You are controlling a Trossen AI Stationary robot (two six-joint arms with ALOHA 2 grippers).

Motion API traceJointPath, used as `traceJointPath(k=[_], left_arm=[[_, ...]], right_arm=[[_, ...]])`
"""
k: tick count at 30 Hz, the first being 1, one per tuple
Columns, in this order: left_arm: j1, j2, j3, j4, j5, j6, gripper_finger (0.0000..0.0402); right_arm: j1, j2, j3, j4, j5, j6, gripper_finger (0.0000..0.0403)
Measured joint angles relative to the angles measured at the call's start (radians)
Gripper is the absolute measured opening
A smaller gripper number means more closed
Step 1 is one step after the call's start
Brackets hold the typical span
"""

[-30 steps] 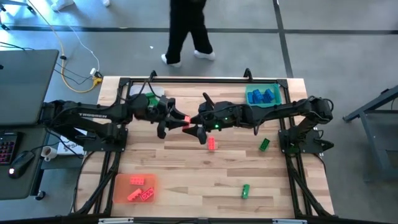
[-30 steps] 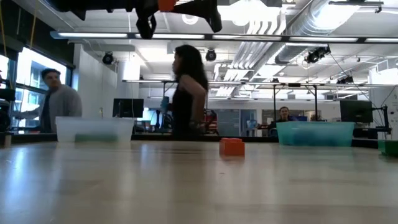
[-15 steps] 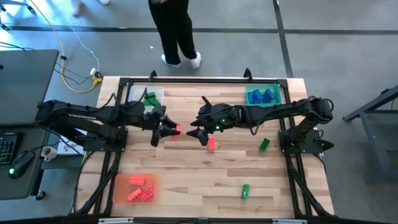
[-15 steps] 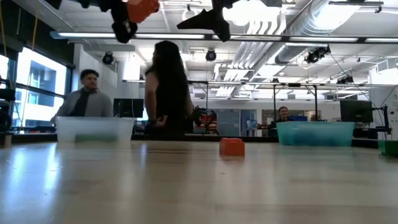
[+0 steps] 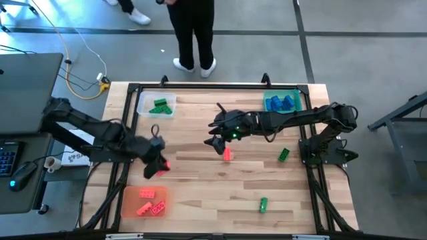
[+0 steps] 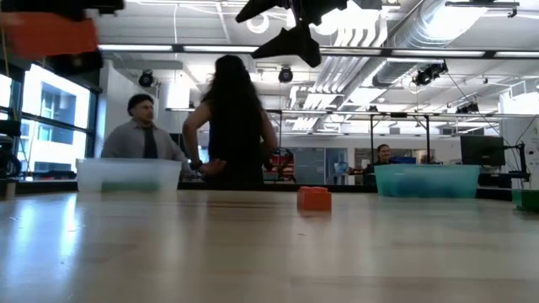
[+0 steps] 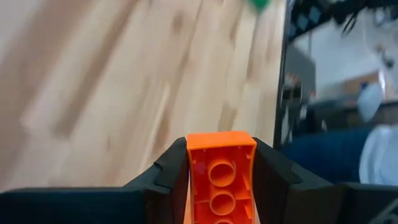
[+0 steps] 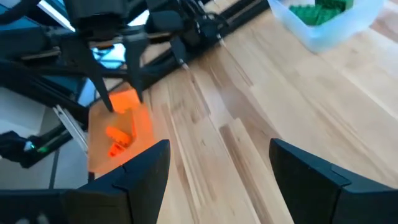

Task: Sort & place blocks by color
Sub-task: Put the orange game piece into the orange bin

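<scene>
My left gripper (image 5: 158, 167) is shut on a red block (image 7: 221, 177) and hovers over the table's left side, just beyond the orange tray (image 5: 131, 209). My right gripper (image 5: 215, 143) is open above the table's middle, close to a red block (image 5: 227, 155) lying flat on the wood. Its fingers stand wide apart in its own wrist view (image 8: 217, 180). Two green blocks (image 5: 283, 155) (image 5: 263, 205) lie on the right half. The low view shows the lying red block (image 6: 313, 199) and the held one, blurred (image 6: 50, 34). My left gripper pinches the red block between its two fingers (image 7: 270, 169), which lie on the block's two long side walls (image 7: 191, 163). The block's hollow underside faces the wrist camera. It is lifted clear of the table, above the wood beside the orange tray.
The orange tray holds several red blocks (image 5: 150, 202). A clear tray (image 5: 145, 100) at the far left holds green blocks, and a green tray (image 5: 269, 108) at the far right holds blue blocks. People stand beyond the far edge (image 5: 193, 33). Bare wood lies near the middle.
My left gripper, keeping the red block, has drawn away from my right gripper at the table's middle. It has swung toward the left and near edges, to just beyond the orange tray. My right gripper has stayed almost in place.
</scene>
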Motion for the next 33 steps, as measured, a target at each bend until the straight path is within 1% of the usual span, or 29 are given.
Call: traceJointPath(k=[8, 13, 17, 22, 24, 29, 33], left_arm=[[-0.251, 0.051, 0.0, -0.095, 0.004, -0.204, 0.0108], [-0.373, 0.103, 0.0, -0.115, 0.004, -0.314, 0.0108], [-0.445, 0.157, 0.0, -0.106, 0.009, -0.391, 0.0108], [-0.494, 0.248, 0.0, -0.108, 0.051, -0.423, 0.0108], [-0.496, 0.275, 0.0, -0.099, 0.064, -0.425, 0.011], [-0.496, 0.331, 0.0, -0.052, 0.074, -0.425, 0.0134], [-0.496, 0.359, 0.0, -0.026, 0.076, -0.425, 0.0138]], right_arm=[[-0.007, 0.0, 0.0, -0.041, 0.0, -0.002, 0.0261], [-0.021, 0.0, 0.0, -0.043, 0.0, -0.009, 0.0261], [-0.037, 0.0, 0.0, -0.045, -0.001, -0.009, 0.0261], [-0.06, 0.0, 0.0, -0.052, -0.001, -0.009, 0.0261], [-0.068, 0.0, 0.0, -0.052, -0.001, -0.01, 0.0262], [-0.086, 0.0, 0.0, -0.054, -0.002, -0.02, 0.0261], [-0.096, 0.0, 0.0, -0.058, -0.002, -0.02, 0.0262]])
